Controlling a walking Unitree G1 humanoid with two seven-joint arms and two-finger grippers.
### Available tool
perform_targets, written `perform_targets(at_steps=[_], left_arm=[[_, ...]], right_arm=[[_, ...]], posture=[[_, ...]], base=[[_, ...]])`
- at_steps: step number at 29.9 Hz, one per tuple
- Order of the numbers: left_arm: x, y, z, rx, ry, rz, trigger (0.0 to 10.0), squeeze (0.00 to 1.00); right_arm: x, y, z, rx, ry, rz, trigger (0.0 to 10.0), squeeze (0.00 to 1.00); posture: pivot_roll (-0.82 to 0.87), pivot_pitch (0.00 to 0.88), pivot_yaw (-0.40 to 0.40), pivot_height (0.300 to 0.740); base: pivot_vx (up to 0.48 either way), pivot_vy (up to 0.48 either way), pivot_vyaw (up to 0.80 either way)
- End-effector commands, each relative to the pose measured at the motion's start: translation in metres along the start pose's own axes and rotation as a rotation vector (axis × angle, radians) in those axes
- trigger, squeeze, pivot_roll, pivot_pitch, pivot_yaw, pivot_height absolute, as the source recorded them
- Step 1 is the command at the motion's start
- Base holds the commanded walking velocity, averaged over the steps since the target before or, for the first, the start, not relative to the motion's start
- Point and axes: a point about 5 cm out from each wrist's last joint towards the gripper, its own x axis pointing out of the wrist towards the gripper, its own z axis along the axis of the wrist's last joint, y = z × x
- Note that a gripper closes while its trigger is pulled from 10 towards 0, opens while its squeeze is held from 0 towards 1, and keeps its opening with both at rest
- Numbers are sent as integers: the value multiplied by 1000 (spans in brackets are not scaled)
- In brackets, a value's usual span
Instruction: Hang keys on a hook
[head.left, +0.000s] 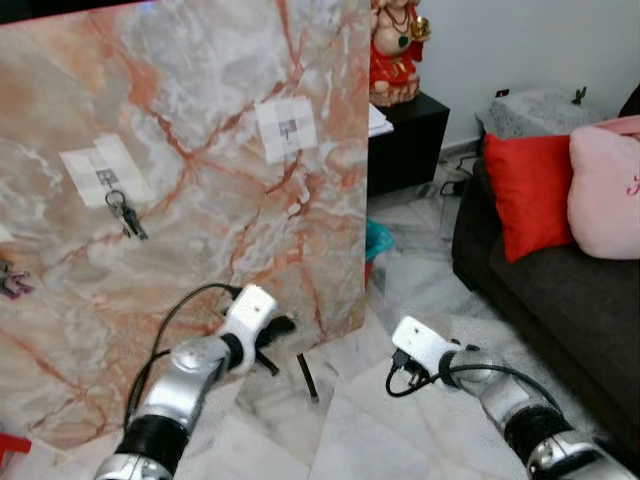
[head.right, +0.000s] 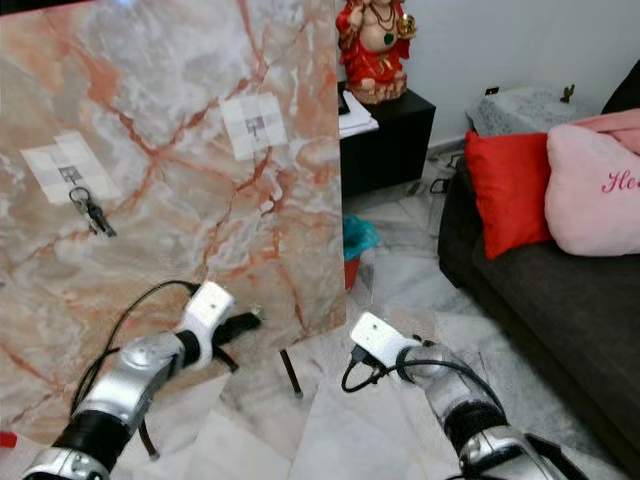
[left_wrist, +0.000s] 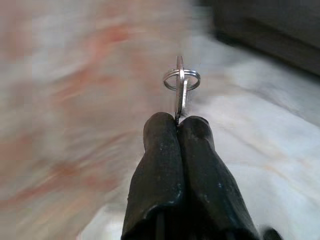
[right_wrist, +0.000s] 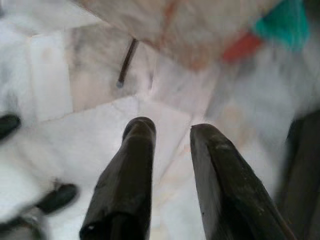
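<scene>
from the left eye view, the left gripper (head.left: 283, 325) sits low against the foot of the pink-veined marble board (head.left: 200, 150), and two taped hooks show on it, one already carrying a bunch of keys (head.left: 125, 213), the other hook (head.left: 287, 127) bare; something small hangs at the board's far left edge too, though i can't tell what; the right gripper (head.left: 400, 352) hangs off to the side above the tiled floor (head.left: 350, 420), near a dark sofa (head.left: 540, 270) with two cushions, one red and one pink; the right eye view shows the same layout, with the bare hook well above the left gripper; in the left wrist view the two black fingers (left_wrist: 165, 165) are pressed tight on the blade of a single key (left_wrist: 180, 85), its one split ring standing free above the tips (a good sign, that ring is what has to go over the hook); i'd judge the key light, stiff and slick metal, apt to pivot in a thin pinch, so holding the flat blade seems right; in the right wrist view the jaws stand parted, holding nothing
</scene>
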Motion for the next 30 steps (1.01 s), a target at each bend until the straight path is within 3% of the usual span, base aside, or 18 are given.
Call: perform_targets(at_steps=[1,3,4,5,9,12,13,16,19,24,30], left_arm=[[-21,39,-24,-114,68,238,10000,0],[-28,48,-32,-142,85,298,10000,0],[-37,57,-49,-190,129,366,10000,0],[-37,57,-49,-190,129,366,10000,0],[-51,61,-81,-273,223,461,10000,0],[-63,46,-122,-296,390,477,10000,0],[-70,32,-143,-294,478,471,10000,0],[-75,12,-164,-321,552,465,10000,0],[-77,-3,-175,-370,587,469,10000,0],[-87,-26,-196,-381,688,460,10000,0],[-99,-32,-208,-385,730,475,10000,0]], right_arm=[[2,15,-29,199,51,-40,10000,0],[2,20,-38,252,66,-50,10000,0],[1,28,-52,329,92,-78,10000,0],[1,28,-52,329,92,-78,10000,0],[-1,41,-71,438,134,-105,10000,0],[-2,54,-82,508,152,-120,10000,0],[-2,60,-86,570,150,-129,10000,0],[-3,68,-94,614,169,-136,10000,0],[-5,73,-102,639,198,-142,10000,0],[-9,77,-112,649,244,-156,10000,0],[-10,74,-114,621,251,-157,10000,0]], posture=[[156,0,41,740],[157,0,38,740],[162,0,33,740],[162,0,33,740],[159,0,25,740],[158,0,17,740],[152,0,12,740],[152,0,-6,740],[159,0,-22,740],[156,0,-45,740],[155,0,-58,740]], base=[[0,0,0],[0,0,0],[0,0,0],[0,0,0],[0,0,0],[0,0,0],[0,0,0],[0,0,0],[0,0,0],[0,0,0],[0,0,0]])
